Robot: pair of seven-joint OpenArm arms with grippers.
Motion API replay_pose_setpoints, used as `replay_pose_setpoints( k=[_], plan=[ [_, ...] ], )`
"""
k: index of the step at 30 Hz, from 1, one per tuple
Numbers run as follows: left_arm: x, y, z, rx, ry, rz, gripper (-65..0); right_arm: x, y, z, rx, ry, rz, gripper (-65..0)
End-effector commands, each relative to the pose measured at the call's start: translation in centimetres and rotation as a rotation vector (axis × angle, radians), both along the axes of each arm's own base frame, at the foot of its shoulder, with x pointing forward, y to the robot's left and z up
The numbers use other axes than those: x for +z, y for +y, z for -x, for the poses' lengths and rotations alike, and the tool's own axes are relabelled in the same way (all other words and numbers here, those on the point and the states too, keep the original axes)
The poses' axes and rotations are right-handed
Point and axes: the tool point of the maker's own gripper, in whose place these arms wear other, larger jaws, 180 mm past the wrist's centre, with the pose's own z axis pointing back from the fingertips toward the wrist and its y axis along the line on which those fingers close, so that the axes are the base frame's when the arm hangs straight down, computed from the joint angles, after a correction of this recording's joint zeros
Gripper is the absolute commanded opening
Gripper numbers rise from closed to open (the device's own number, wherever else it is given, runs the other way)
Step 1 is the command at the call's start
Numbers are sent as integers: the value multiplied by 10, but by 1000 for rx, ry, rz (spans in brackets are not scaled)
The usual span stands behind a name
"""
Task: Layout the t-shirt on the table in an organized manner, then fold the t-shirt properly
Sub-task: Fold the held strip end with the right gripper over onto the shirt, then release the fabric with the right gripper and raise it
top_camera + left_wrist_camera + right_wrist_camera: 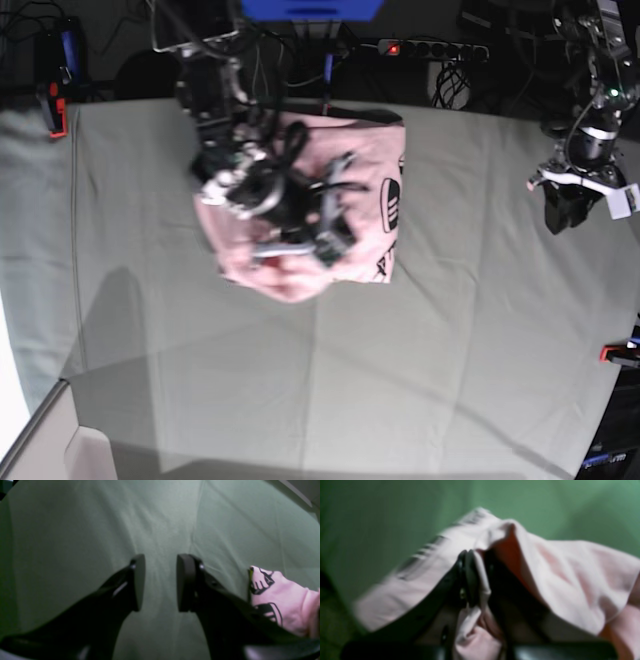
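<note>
Shirt (365,160): soft matt pink cloth, black print. Table (450,340) cover: matt grey-green cloth, faintly creased. Left gripper (160,582): smooth black pads (plastic-looking, slight sheen on the arms).

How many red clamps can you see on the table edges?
2: one red clamp at the table's far left corner, another red clamp at its right edge. Others may be hidden or out of frame.

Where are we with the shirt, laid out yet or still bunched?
Still bunched: the t-shirt lies crumpled in a heap on the table, so nothing looks done. In hand: the right gripper is pinched shut on a fold of it. The left gripper hangs open over bare cloth. Spreading flat and folding remain.
</note>
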Motion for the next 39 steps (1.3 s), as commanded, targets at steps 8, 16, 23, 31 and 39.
replay_pose_setpoints(
  k=[8,16,23,31,39],
  plan=[
    [14,4,-4,-7,-44,-20,-442,-6,14,-14,27,18,-34,-631],
    [11,4,-2,-5,-34,-21,-442,8,28,-5,69,-19,-44,-376],
    [16,2,-12,-10,-57,-20,-442,72,10,-14,5,-197,-82,-219],
    [22,0,-23,-8,-83,-9,-442,80,-85,-35,-261,-236,-26,-220],
    [16,-5,-34,-35,-23,19,-442,52,-92,1,-279,-143,-8,-220]
  ],
)
